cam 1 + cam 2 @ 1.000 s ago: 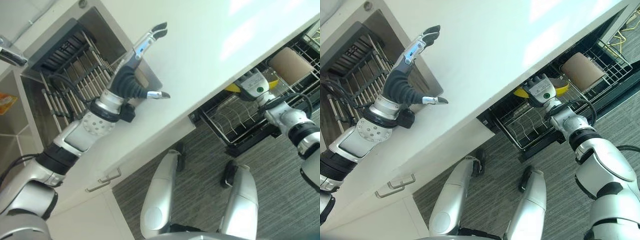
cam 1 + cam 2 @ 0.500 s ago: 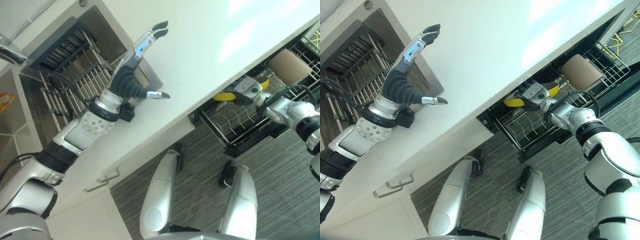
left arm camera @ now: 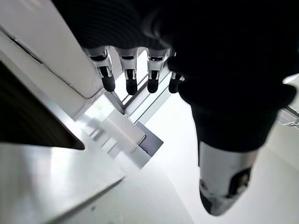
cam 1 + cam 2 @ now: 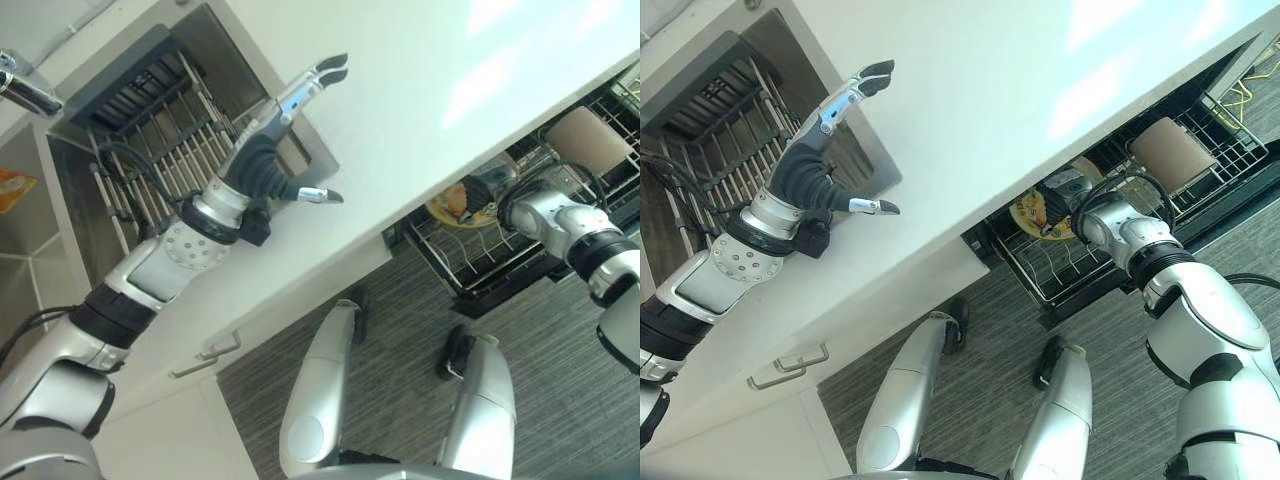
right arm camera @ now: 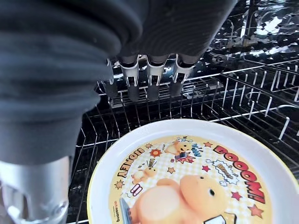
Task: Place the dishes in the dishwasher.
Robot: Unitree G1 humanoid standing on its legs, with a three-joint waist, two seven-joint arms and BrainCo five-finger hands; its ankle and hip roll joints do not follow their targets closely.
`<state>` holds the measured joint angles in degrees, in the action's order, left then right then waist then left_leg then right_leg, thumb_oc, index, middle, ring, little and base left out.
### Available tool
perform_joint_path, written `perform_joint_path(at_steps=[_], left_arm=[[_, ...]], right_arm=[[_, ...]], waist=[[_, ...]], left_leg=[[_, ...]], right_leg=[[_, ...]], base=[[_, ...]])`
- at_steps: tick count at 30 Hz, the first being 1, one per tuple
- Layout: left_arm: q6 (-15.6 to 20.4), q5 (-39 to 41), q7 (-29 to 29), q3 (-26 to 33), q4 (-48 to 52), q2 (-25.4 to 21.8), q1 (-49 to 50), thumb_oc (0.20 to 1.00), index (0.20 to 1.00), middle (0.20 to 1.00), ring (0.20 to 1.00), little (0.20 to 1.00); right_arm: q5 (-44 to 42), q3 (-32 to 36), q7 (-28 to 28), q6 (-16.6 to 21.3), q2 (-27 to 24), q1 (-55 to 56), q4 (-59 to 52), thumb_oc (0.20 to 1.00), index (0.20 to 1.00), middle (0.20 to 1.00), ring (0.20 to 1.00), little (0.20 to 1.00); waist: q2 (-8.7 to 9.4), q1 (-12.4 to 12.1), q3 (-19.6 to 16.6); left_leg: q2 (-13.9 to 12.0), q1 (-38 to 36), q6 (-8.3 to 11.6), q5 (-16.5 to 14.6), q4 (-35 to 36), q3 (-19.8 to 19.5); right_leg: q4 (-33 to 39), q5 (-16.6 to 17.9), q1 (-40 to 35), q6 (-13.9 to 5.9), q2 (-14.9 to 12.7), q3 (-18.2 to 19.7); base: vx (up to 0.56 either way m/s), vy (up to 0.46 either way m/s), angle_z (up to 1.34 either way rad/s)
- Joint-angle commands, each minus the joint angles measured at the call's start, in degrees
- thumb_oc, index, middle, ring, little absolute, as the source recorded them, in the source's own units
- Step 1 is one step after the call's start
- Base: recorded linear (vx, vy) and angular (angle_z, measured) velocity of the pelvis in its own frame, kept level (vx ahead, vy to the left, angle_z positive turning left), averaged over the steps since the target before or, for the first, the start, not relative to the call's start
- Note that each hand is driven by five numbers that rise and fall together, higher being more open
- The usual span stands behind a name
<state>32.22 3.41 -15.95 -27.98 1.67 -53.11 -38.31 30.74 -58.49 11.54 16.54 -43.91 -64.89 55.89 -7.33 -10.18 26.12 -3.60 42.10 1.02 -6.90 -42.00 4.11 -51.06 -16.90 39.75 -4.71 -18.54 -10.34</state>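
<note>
Reaching into the dishwasher rack (image 5: 243, 88) with right hand (image 5: 140, 84), fingers straight over the plate (image 5: 196, 177); likely light, rigid, slippery; rim released. Left hand (image 4: 265, 160) hovering open over tabletop (image 4: 420, 90).

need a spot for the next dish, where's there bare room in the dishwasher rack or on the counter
The white countertop is bare beside the open left hand. In the black wire dishwasher rack, tines lie free past the yellow-rimmed cartoon plate. It is crowded where the right hand, plate and tan cylinder sit.
</note>
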Motion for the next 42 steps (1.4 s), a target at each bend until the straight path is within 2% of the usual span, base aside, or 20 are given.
perform_joint_path(at_steps=[1, 4, 7, 8, 9, 10, 11, 14, 17, 19, 21, 22, 26, 32, 34, 37, 39, 40, 42], left_arm=[[0.2, -0.7, -0.1, 1.8, 1.1, 1.6, 3.4, 1.000, 1.000, 1.000, 1.000, 1.000], [-0.2, -0.8, -0.4, 1.8, 1.2, 1.7, 3.2, 1.000, 1.000, 1.000, 1.000, 1.000], [-0.8, -0.4, -0.7, 2.3, 1.5, 1.4, 3.8, 1.000, 1.000, 1.000, 1.000, 1.000], [-1.0, -0.4, -0.8, 3.1, 1.9, 1.2, 4.7, 1.000, 1.000, 1.000, 1.000, 1.000], [-1.1, -0.4, -0.8, 3.2, 2.0, 1.1, 4.9, 1.000, 1.000, 1.000, 1.000, 1.000], [-1.5, -0.5, -0.9, 4.1, 2.5, 0.8, 5.9, 1.000, 1.000, 1.000, 1.000, 1.000], [-1.3, -0.7, -0.8, 5.4, 3.0, 0.6, 7.4, 1.000, 1.000, 1.000, 1.000, 1.000], [-1.8, -2.0, -0.9, 8.6, 5.0, 0.6, 11.9, 1.000, 1.000, 1.000, 1.000, 1.000], [-3.1, -3.5, -1.4, 11.0, 6.3, 0.8, 15.6, 1.000, 1.000, 1.000, 1.000, 1.000], [-5.3, -5.5, -1.6, 13.3, 7.7, 1.5, 19.2, 1.000, 1.000, 1.000, 1.000, 1.000], [-5.9, -6.0, -1.6, 13.7, 8.2, 1.6, 20.2, 1.000, 1.000, 1.000, 1.000, 1.000], [-7.1, -6.7, -1.3, 14.7, 8.8, 1.7, 21.8, 1.000, 1.000, 1.000, 1.000, 1.000], [-8.8, -8.1, 0.1, 16.5, 10.2, 2.6, 25.3, 1.000, 1.000, 1.000, 1.000, 1.000], [-9.5, -8.4, 3.6, 21.1, 11.3, 5.9, 34.2, 1.000, 1.000, 1.000, 1.000, 1.000], [-9.4, -8.7, 4.8, 22.6, 11.1, 9.0, 37.8, 1.000, 1.000, 1.000, 1.000, 1.000], [-7.8, -8.7, 5.1, 25.3, 10.2, 12.9, 43.4, 1.000, 1.000, 1.000, 1.000, 1.000], [-6.3, -8.1, 4.7, 26.5, 8.5, 14.3, 45.2, 1.000, 1.000, 1.000, 1.000, 1.000], [-5.8, -8.2, 4.2, 26.9, 7.2, 15.2, 45.7, 1.000, 1.000, 1.000, 1.000, 1.000], [-4.5, -8.4, 3.6, 26.7, 5.3, 15.9, 46.1, 1.000, 1.000, 1.000, 1.000, 1.000]], right_arm=[[-3.5, 3.5, 2.5, -0.2, -0.4, -3.1, -0.3, 1.000, 1.000, 1.000, 1.000, 1.000], [-3.1, 3.7, 3.1, -0.3, -0.4, -3.1, -0.7, 1.000, 1.000, 1.000, 1.000, 1.000], [-0.1, 3.2, 3.1, -5.3, -0.9, -3.3, -3.5, 1.000, 1.000, 1.000, 1.000, 1.000], [0.2, 3.4, 1.1, -8.3, -1.6, -2.7, -5.7, 1.000, 1.000, 1.000, 1.000, 1.000], [0.2, 3.4, 0.9, -8.6, -1.6, -2.6, -6.0, 1.000, 1.000, 1.000, 1.000, 1.000], [-0.8, 3.8, -1.7, -12.3, -2.8, -1.3, -9.3, 1.000, 1.000, 1.000, 1.000, 1.000], [-1.5, 4.9, -3.5, -15.4, -3.8, 0.9, -12.6, 1.000, 1.000, 1.000, 1.000, 1.000], [-3.6, 10.0, -6.4, -19.1, -6.5, 9.5, -20.6, 1.000, 1.000, 1.000, 1.000, 1.000], [-6.3, 17.8, -4.0, -19.8, -7.5, 20.3, -27.2, 1.000, 1.000, 1.000, 1.000, 1.000], [-8.4, 25.9, -1.7, -20.6, -7.1, 32.3, -34.4, 1.000, 1.000, 1.000, 1.000, 1.000], [-10.0, 28.1, -1.7, -21.5, -7.1, 35.7, -37.4, 1.000, 1.000, 1.000, 1.000, 1.000], [-9.9, 31.3, -1.5, -22.0, -6.4, 40.4, -41.4, 1.000, 1.000, 1.000, 1.000, 1.000], [-9.8, 36.7, 0.3, -22.7, -4.4, 47.9, -47.3, 1.000, 1.000, 1.000, 1.000, 1.000], [-11.7, 47.1, 3.9, -20.1, -0.2, 59.1, -56.7, 1.000, 1.000, 1.000, 1.000, 1.000], [-13.0, 51.8, 7.1, -17.3, 2.7, 63.6, -59.3, 1.000, 1.000, 1.000, 1.000, 1.000], [-18.6, 59.0, 14.2, -12.3, 8.6, 71.2, -62.0, 1.000, 1.000, 1.000, 1.000, 1.000], [-25.1, 62.8, 19.6, -7.4, 12.6, 73.8, -60.0, 1.000, 1.000, 1.000, 1.000, 1.000], [-32.2, 65.2, 22.1, -4.3, 15.9, 74.6, -57.9, 1.000, 1.000, 1.000, 1.000, 1.000], [-39.3, 67.9, 24.5, 0.5, 20.1, 75.4, -52.8, 1.000, 1.000, 1.000, 1.000, 1.000]], waist=[[1.64, -1.4, 0.5], [1.62, -1.2, 0.5], [1.84, -0.9, 0.6], [2.12, -0.7, 0.6], [2.12, -0.6, 0.7], [2.52, -0.3, 0.7], [2.96, 0.0, 0.9], [4.22, 1.3, 1.1], [5.79, 2.9, 1.2], [7.92, 4.8, 0.6], [8.63, 5.1, 0.4], [9.84, 6.0, -0.4], [11.68, 6.9, -2.2], [12.16, 8.8, -7.0], [11.66, 9.9, -9.8], [10.27, 11.7, -13.7], [9.55, 12.8, -15.7], [9.10, 13.6, -16.9], [8.65, 14.1, -18.1]], left_leg=[[0.8, -1.8, 0.56, -6.0, 1.7, -2.3], [0.8, -1.9, 0.55, -6.0, 1.8, -2.2], [0.5, -2.9, 0.62, -5.7, 2.9, -1.8], [0.3, -3.5, 0.66, -5.6, 3.6, -1.7], [0.3, -3.7, 0.67, -5.5, 3.7, -1.6], [0.1, -4.1, 0.69, -5.2, 4.3, -1.5], [-0.2, -4.2, 0.32, -3.2, 5.6, -0.9], [-0.9, -6.7, 0.22, -2.9, 7.6, -0.6], [-1.6, -10.1, 0.20, -2.4, 10.2, -0.1], [-2.3, -13.8, 0.30, -1.5, 13.8, 0.3], [-2.6, -15.3, 0.35, -1.1, 15.0, 0.6], [-2.8, -17.3, 0.52, -0.6, 16.9, 1.2], [-3.4, -21.6, 0.89, 0.2, 20.5, 2.5], [-4.4, -29.9, 2.02, 1.8, 27.1, 4.4], [-4.4, -33.5, 2.13, 3.0, 31.1, 5.5], [-4.1, -38.7, 2.26, 4.3, 37.0, 7.4], [-4.0, -41.5, 2.37, 4.8, 39.7, 8.6], [-3.9, -43.1, 2.30, 4.8, 40.8, 9.1], [-3.8, -44.7, 2.22, 4.6, 41.7, 9.8]], right_leg=[[2.1, 4.6, 2.5, -0.73, -1.5, -1.4], [2.4, 4.7, 2.4, -0.78, -1.4, -1.4], [3.2, 4.9, 1.5, -0.91, -1.2, -1.4], [3.9, 4.9, 0.9, -0.96, -0.9, -1.4], [4.0, 5.0, 0.8, -0.96, -0.9, -1.4], [4.5, 5.2, 0.5, -0.99, -0.6, -1.3], [6.1, 7.0, 0.2, -0.30, -0.4, -1.8], [8.3, 7.5, -2.0, -0.41, 0.5, -1.5], [11.7, 8.3, -5.2, -0.67, 1.6, -0.9], [17.2, 10.0, -9.4, -1.40, 3.0, -0.1], [19.1, 10.7, -11.1, -1.72, 3.2, -0.3], [22.3, 11.6, -13.7, -2.23, 3.9, -0.2], [28.2, 13.0, -19.6, -3.06, 4.9, -0.4], [37.3, 14.1, -29.5, -3.45, 6.7, -0.2], [41.3, 15.2, -33.0, -3.90, 7.1, 0.5], [45.1, 16.2, -36.6, -4.75, 7.7, 2.1], [46.7, 16.4, -38.3, -4.84, 8.1, 2.7], [47.3, 16.3, -39.2, -4.84, 8.3, 3.0], [47.8, 16.3, -40.4, -4.83, 8.3, 2.8]], base=[[0.00, 0.000, 0.00], [0.00, 0.000, 0.00], [0.00, 0.044, -0.01], [0.01, 0.031, -0.02], [0.01, 0.035, -0.03], [-0.07, 0.034, -0.03], [-0.06, 0.042, -0.06], [0.01, 0.039, -0.12], [0.08, 0.027, -0.10], [0.12, -0.030, -0.18], [0.09, -0.066, -0.21], [0.12, -0.085, -0.23], [0.14, -0.083, -0.07], [0.16, 0.004, -0.09], [0.17, 0.121, -0.09], [0.17, 0.188, -0.22], [0.08, 0.164, -0.30], [0.07, 0.127, -0.19], [0.05, 0.073, -0.24]])
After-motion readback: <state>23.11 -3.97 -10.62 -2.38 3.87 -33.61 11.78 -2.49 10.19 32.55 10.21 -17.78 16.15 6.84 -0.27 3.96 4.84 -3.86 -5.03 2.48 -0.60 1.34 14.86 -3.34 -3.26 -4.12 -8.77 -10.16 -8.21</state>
